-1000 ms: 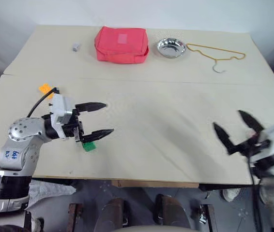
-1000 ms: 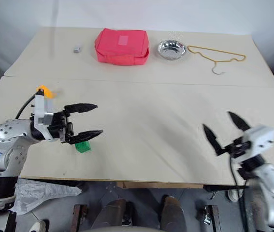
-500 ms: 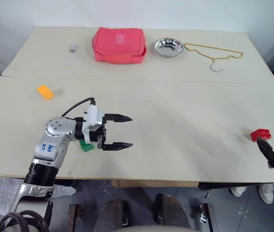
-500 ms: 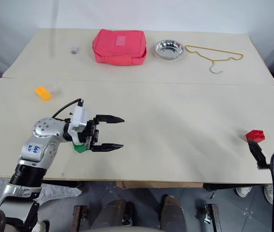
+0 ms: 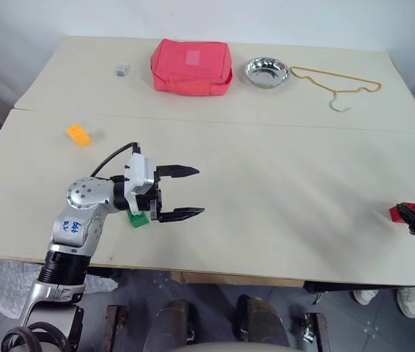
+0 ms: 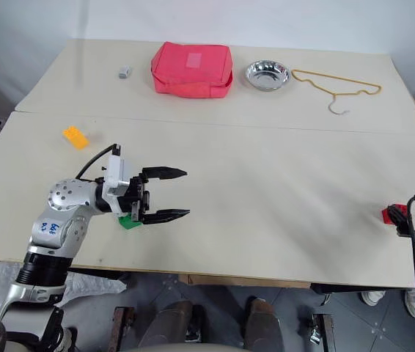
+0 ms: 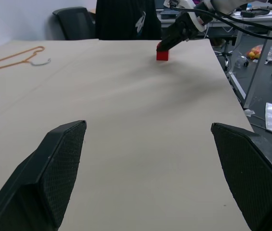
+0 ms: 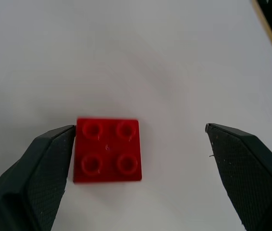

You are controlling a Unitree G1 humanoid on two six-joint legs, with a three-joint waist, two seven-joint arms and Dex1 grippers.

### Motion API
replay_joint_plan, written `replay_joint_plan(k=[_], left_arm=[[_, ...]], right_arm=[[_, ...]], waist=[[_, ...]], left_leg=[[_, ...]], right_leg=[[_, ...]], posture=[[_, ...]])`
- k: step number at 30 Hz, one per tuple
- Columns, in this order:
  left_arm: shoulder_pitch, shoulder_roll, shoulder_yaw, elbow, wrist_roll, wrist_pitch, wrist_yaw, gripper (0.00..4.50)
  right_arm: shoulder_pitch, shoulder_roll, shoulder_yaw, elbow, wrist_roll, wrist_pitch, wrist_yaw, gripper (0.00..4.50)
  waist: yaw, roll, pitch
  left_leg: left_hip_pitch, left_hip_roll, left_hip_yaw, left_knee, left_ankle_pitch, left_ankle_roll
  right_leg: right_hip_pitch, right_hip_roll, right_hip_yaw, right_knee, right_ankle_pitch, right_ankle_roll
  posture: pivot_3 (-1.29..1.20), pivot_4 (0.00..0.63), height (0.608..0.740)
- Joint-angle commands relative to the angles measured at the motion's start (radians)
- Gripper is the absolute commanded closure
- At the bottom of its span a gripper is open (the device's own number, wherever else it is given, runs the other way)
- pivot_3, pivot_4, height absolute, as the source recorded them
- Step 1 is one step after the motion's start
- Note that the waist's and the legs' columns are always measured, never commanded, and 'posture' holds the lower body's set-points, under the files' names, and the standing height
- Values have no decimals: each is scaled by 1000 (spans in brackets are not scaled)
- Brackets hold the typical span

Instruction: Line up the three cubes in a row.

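- My right tool (image 8: 138, 178) is spread wide around the red brick (image 8: 108, 150) at the worktop's (image 5: 266, 191) right edge; one finger (image 8: 40, 178) sits just beside it.
- My left tool (image 5: 187, 192) hangs wide open and empty, with the green brick (image 5: 137, 218) beside its wrist.
- The orange brick (image 5: 78, 134) lies well apart, farther back on the left.

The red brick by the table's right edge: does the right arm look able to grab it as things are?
Probably yes. The right gripper is open with the red brick between its fingers, close against one finger. The table around the brick is bare, so nothing blocks the closing.
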Motion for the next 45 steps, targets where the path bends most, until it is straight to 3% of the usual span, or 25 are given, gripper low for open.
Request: replay_joint_plan(k=[1, 5, 11, 14, 21, 25, 29, 36, 40, 41, 45], left_arm=[[0, 8, 17, -45, -3, -14, 5, 82], [-8, 5, 16, -37, -4, -12, 3, 0], [-18, 11, 20, -3, 8, -30, -7, 0], [-9, 22, 35, 22, 13, -43, -6, 0], [41, 48, 104, 83, 1, -71, -9, 0], [61, 65, 115, 87, 4, -75, -7, 0], [96, 80, 135, 47, -2, -63, 14, 0], [145, 97, 160, -36, -21, -24, 42, 0], [160, 110, 187, -57, -29, -9, 51, 0], [162, 110, 195, -59, -28, -19, 55, 0], [167, 108, 253, -56, -45, -27, 96, 0]], right_arm=[[-10, -7, -11, -16, 7, 24, 34, 0], [-18, -4, -6, -7, -3, 11, 65, 908], [-30, -34, 36, 9, -8, -6, 164, 3005], [-85, -63, 112, -28, -6, -49, 265, 3024], [-399, -82, 466, -142, -20, -233, 647, 3024], [-583, -43, 662, -51, -118, -311, 771, 3024], [-774, 75, 838, 181, -248, -456, 883, 3024], [-877, 190, 911, 488, -355, -658, 988, 3024], [-916, 243, 880, 597, -349, -762, 1040, 3024], [-924, 258, 863, 617, -339, -794, 1042, 2299], [-934, 258, 851, 639, -349, -818, 1090, 1064]], waist=[[0, 0, 0], [-1, 0, 0], [-1, 0, 0], [-6, 0, 0], [-27, 1, 0], [-22, -1, 1], [-27, -2, 1], [-32, -2, 1], [-39, -2, 1], [-41, -2, 1], [-50, -2, 1]], left_leg=[[0, 0, 0, 0, 0, 0], [0, 0, 0, 0, 0, 0], [0, 0, 0, 0, 0, 0], [1, 0, 0, 0, 0, 0], [0, 2, 0, 0, 0, -1], [-1, 0, -2, 1, 0, -1], [-1, -1, -2, 1, 0, 0], [-2, -1, -3, 0, 0, 0], [-2, 0, -3, 1, 0, 0], [-2, 0, -4, 1, 0, 0], [-2, 0, -4, 0, 0, 0]], right_leg=[[0, 0, 0, 0, 0, 0], [0, 0, 0, 0, 0, 0], [0, 0, 0, 0, 0, 0], [0, 0, 0, 0, 0, 0], [-1, 2, 0, 0, 0, 0], [0, 0, -2, -1, 0, 0], [0, -1, -2, -1, 0, 0], [-1, -1, -4, -1, 0, 0], [-1, 0, -4, -1, 0, 0], [-1, 0, -4, -1, 0, 0], [-1, 0, -4, 0, 0, 0]], posture=[[0, 150, 740], [0, 150, 740], [0, 150, 740], [0, 150, 740], [0, 150, 740], [0, 150, 740], [0, 150, 740], [0, 150, 740], [0, 150, 740], [0, 150, 740], [0, 150, 740]])
